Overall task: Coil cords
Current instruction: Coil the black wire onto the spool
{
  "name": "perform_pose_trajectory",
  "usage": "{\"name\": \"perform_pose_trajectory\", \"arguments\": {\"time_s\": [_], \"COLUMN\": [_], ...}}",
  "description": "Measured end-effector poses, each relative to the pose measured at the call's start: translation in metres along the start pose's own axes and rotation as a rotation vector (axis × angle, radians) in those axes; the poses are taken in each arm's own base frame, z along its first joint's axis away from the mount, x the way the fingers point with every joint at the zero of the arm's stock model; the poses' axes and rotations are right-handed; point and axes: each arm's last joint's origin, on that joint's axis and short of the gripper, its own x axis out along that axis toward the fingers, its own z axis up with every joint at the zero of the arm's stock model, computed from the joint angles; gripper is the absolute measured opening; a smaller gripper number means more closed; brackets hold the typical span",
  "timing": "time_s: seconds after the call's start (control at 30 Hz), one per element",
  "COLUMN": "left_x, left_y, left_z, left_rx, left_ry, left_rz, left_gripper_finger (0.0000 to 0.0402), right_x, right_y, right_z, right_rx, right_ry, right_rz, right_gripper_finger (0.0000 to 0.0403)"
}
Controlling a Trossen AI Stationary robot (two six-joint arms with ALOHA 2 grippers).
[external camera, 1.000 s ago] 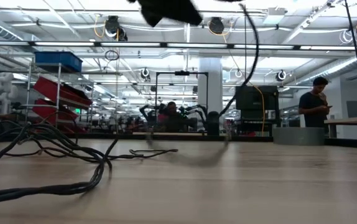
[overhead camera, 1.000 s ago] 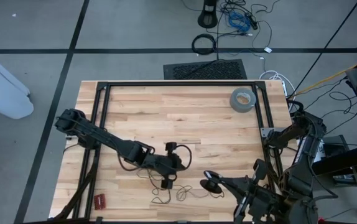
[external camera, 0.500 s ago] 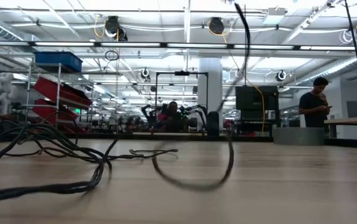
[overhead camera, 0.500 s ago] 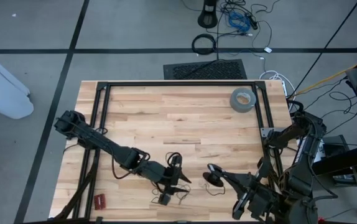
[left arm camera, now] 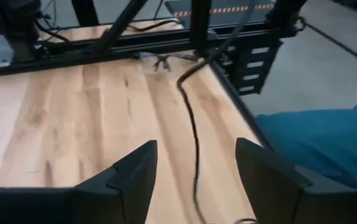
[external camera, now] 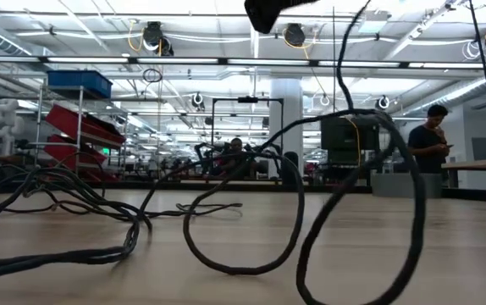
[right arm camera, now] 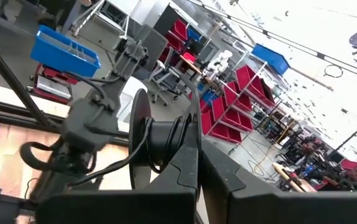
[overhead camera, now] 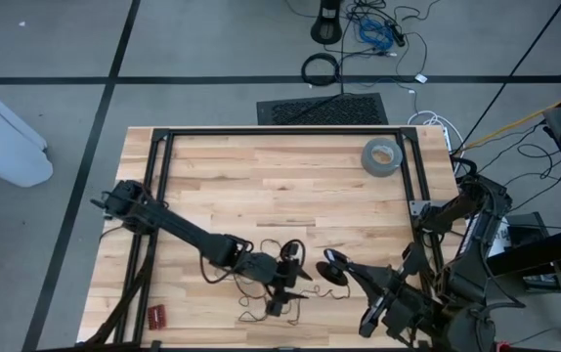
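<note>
Left gripper point(overhead camera: 293, 277): standing open, holding nothing, lower middle.
Right gripper point(overhead camera: 331, 267): staying shut on the black spool's rim.
Tip: lay loops slowly, stacking neatly.

On the table point(overhead camera: 261, 176), the tape roll point(overhead camera: 381, 156) was placed toward two o'clock from the centre, well apart from everything else. The cord point(overhead camera: 279, 249) was spread in loose loops near the six o'clock edge, with the left gripper point(overhead camera: 290, 281) positioned among those loops and the right gripper point(overhead camera: 331, 268) set just beside it at its three o'clock. A small ridged block point(overhead camera: 156, 316) was found near the corner at seven o'clock.
</note>
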Motion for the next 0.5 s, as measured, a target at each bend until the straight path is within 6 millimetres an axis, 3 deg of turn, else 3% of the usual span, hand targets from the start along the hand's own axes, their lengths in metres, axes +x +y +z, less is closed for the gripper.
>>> {"name": "perform_pose_trajectory", "arguments": {"time_s": [0.27, 0.5], "left_x": [-0.018, -0.028], "left_y": [0.007, -0.012], "left_z": [0.02, 0.038], "left_rx": [0.002, 0.065], "left_ry": [-0.069, -0.216], "left_rz": [0.112, 0.052], "left_gripper_finger": [0.0224, 0.0224], "right_x": [-0.001, -0.001], "right_y": [0.0, 0.0], "right_z": [0.0, 0.0], "right_rx": [0.0, 0.003], "right_ry": [-0.001, -0.001], "right_rz": [0.002, 0.002], "right_gripper_finger": [0.0, 0.0]}}
